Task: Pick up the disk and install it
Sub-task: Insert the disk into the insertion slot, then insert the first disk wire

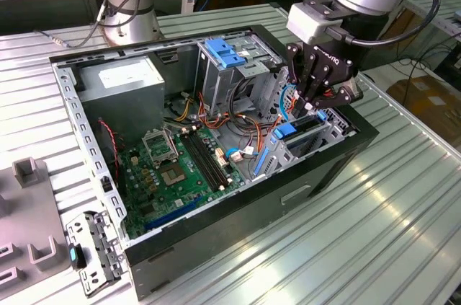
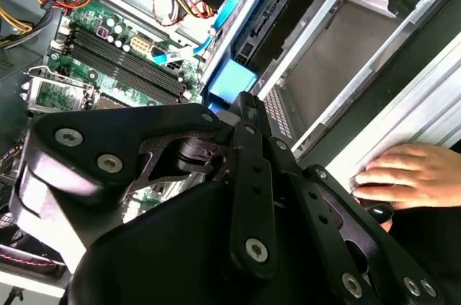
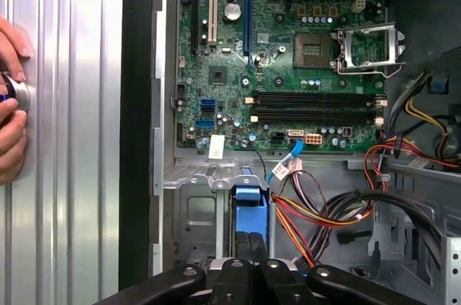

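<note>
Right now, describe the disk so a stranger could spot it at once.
Start at the open computer case; the gripper hangs over its end at the exterior view's right. Just below it the disk stands on edge, dark with a bright blue frame, unlike the flat pale-blue plate toward that view's left.

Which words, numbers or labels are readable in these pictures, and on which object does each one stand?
None can be quoted reliably.
Lettering on the body of the end effector: too small to read.
White label on the power supply: too small to read.
Printing on the motherboard: too small to read.
</note>
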You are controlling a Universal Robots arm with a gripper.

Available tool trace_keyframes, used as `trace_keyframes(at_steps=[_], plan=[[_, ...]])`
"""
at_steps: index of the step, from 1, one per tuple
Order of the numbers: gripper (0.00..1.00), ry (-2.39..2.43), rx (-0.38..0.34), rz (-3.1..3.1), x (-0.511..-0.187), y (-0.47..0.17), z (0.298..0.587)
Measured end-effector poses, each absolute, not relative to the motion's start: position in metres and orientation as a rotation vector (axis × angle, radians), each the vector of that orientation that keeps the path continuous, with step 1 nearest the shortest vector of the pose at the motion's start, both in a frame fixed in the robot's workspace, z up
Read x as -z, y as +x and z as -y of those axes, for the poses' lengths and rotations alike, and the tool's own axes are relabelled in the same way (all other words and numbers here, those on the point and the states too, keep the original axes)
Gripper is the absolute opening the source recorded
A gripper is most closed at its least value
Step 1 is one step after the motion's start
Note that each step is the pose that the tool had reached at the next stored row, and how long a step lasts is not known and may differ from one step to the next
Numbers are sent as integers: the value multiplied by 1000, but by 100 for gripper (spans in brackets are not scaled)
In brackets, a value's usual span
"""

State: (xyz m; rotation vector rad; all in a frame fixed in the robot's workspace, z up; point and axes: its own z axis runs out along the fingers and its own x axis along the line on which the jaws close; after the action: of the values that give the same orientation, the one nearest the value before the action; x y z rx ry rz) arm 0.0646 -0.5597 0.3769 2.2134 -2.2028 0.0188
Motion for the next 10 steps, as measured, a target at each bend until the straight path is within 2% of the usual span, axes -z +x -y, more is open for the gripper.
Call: trace_keyframes(at_steps=[10], plan=[[11,2214,-19,2203,-376,65,560]])
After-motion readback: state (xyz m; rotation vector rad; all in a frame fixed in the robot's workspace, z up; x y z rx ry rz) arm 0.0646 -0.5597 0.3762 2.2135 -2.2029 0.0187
